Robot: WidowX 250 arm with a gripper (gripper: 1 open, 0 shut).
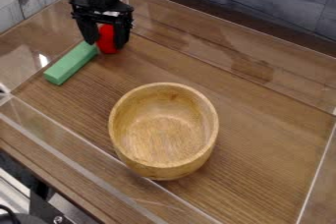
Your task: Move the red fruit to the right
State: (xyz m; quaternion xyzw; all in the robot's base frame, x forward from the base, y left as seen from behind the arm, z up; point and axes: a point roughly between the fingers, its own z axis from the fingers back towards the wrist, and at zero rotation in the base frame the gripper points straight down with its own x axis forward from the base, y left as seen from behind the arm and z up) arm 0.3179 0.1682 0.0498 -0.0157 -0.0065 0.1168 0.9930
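The red fruit (108,37) is a small bright red toy on the wooden table at the far left, partly hidden by my gripper. My black gripper (102,34) points straight down over it, open, with one finger on each side of the fruit. Whether the fingers (126,29) touch the fruit I cannot tell.
A green rectangular block (69,64) lies just left of and in front of the fruit. A large wooden bowl (163,128) stands in the middle foreground. A clear plastic wall (79,159) rims the table's near edge and the right side.
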